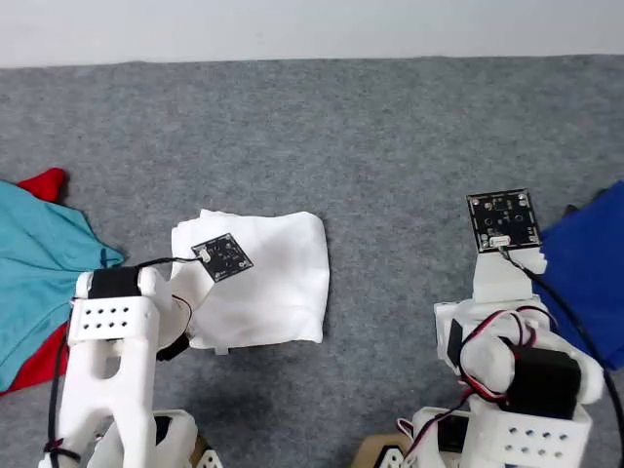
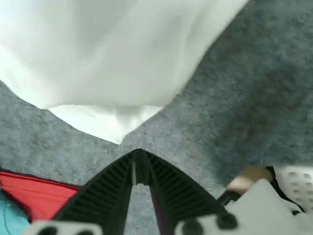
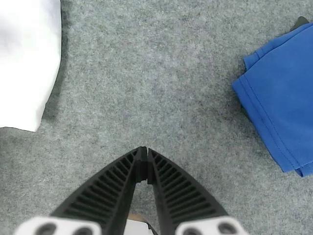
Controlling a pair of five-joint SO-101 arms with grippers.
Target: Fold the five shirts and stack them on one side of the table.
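A folded white shirt (image 1: 258,278) lies on the grey table (image 1: 390,136), left of centre. The left arm stands over its near left corner. In the left wrist view the white shirt (image 2: 112,63) lies just beyond my left gripper (image 2: 139,155), which is shut and holds nothing. A folded blue shirt (image 1: 590,268) lies at the right edge, also seen as blue cloth (image 3: 281,103) in the right wrist view. My right gripper (image 3: 143,152) is shut over bare carpet between the white shirt (image 3: 27,63) and the blue one.
A teal shirt (image 1: 34,273) lies over a red shirt (image 1: 44,183) at the left edge; the red cloth (image 2: 34,193) lies beside the left gripper. The far half of the table is bare grey carpet.
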